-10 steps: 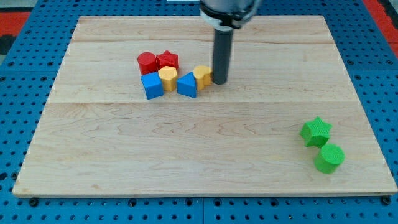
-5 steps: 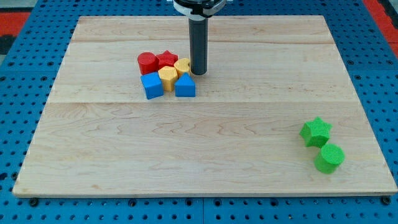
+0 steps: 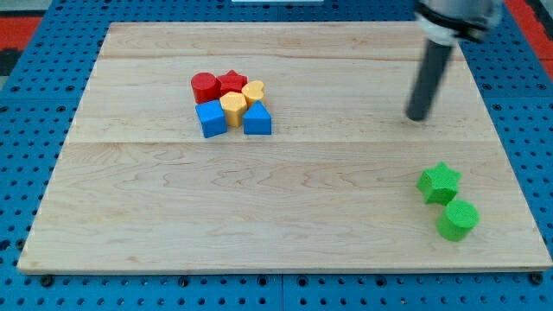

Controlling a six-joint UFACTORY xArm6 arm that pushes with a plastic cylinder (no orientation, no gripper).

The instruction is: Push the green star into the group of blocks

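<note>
The green star [image 3: 439, 182] lies near the board's right edge, low in the view. My tip [image 3: 418, 117] is above it in the view, a short way off and not touching it. The group of blocks sits far to the left: a red cylinder [image 3: 205, 87], a red star [image 3: 232, 84], a yellow heart [image 3: 253, 92], a yellow hexagon [image 3: 232, 109], a blue cube [image 3: 211, 118] and a blue triangle-topped block [image 3: 257, 118], all packed together.
A green cylinder [image 3: 457, 219] lies just below and right of the green star, almost touching it. The wooden board [image 3: 285, 216] rests on a blue pegboard surface.
My tip left the group's right side and swept far to the right, now above the green star. Earlier it pushed the yellow heart left into the group. The green blocks have not moved.
</note>
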